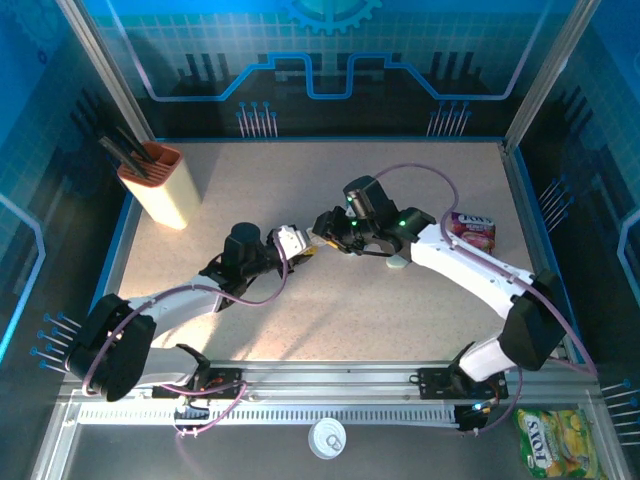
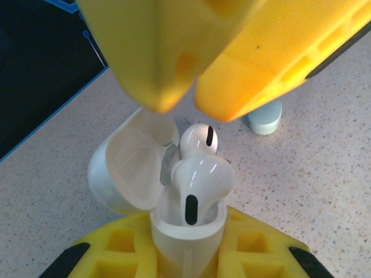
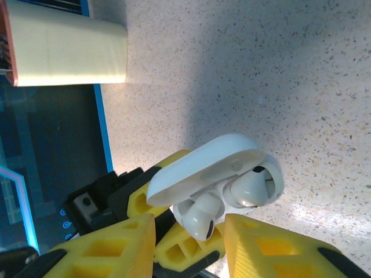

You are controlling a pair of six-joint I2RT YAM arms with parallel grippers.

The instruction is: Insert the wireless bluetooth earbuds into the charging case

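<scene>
My left gripper [image 2: 188, 255] is shut on the base of the white charging case [image 2: 188, 234], held above the table with its lid [image 2: 124, 168] hinged open. Two white earbuds sit in the case. The near one [image 2: 200, 179] stands high in its socket and the far one [image 2: 199, 139] is behind it. My right gripper [image 3: 188, 231] hovers at the case's mouth, open. Its yellow fingers [image 3: 110, 249] are above the case, still short of the near earbud [image 3: 200, 214]. From above, both grippers meet mid-table at the case [image 1: 295, 238].
A pale green case [image 1: 398, 262] lies on the table under the right arm. A snack packet [image 1: 472, 230] lies at the right. A cream holder [image 1: 160, 185] with dark tools stands at the back left. A white disc [image 1: 327, 437] and a yellow packet [image 1: 555, 440] lie at the front.
</scene>
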